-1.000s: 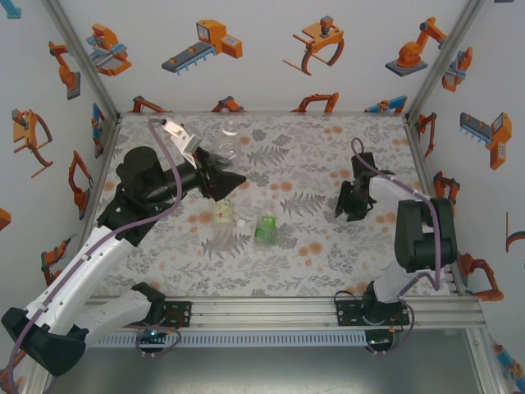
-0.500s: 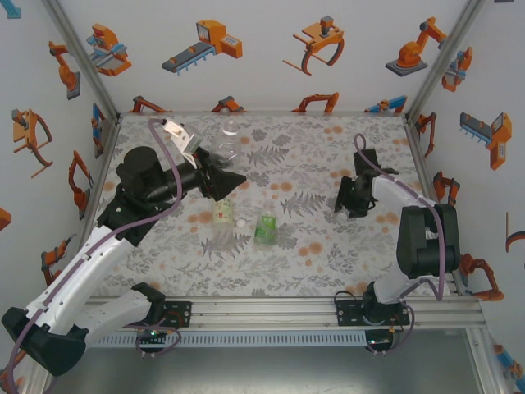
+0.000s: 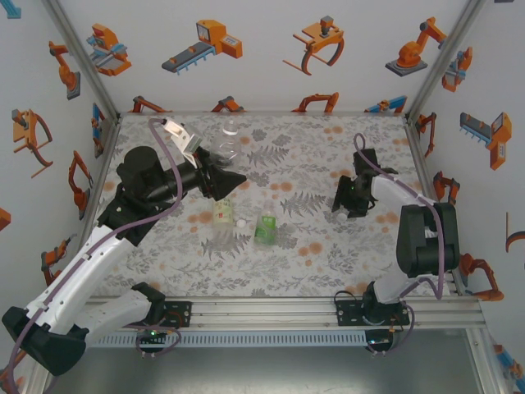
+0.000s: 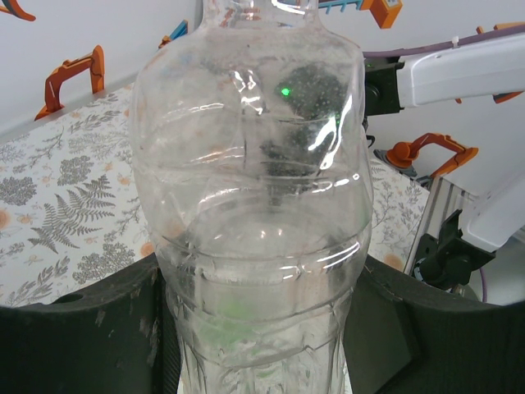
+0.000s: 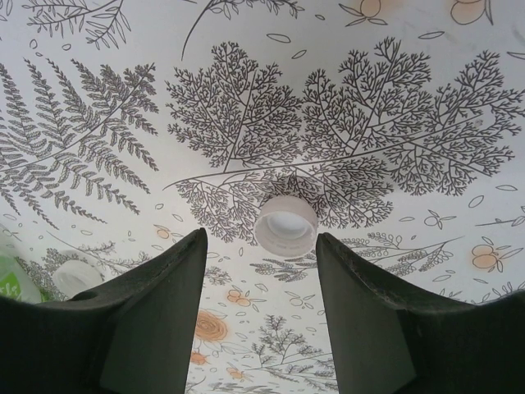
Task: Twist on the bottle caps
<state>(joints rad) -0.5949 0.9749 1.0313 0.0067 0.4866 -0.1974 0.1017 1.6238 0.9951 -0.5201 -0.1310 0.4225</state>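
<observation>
green-labelled bottle (image 3: 265,228) sits nearest, around the middle of the table (image 3: 328,263), with the yellow-labelled bottle (image 3: 222,213) just beside it and a small white cap (image 3: 242,222) loose between the two. whether either neck already carries a cap is too small to tell from above, though it seems not. further out on the right side, the right gripper (image 5: 259,242) hangs low over the table with its fingers apart, and a pale cap (image 5: 285,226) lies open side up just beyond the tips, not gripped. farthest back, at the rear left, the left gripper (image 4: 262,328) is clamped round the waist of the unlabelled bottle (image 4: 262,189). by my reading no cap is screwed on yet: the pale cap wants picking up, carrying to the held bottle and twisting down, and the other two bottles are left after that.
</observation>
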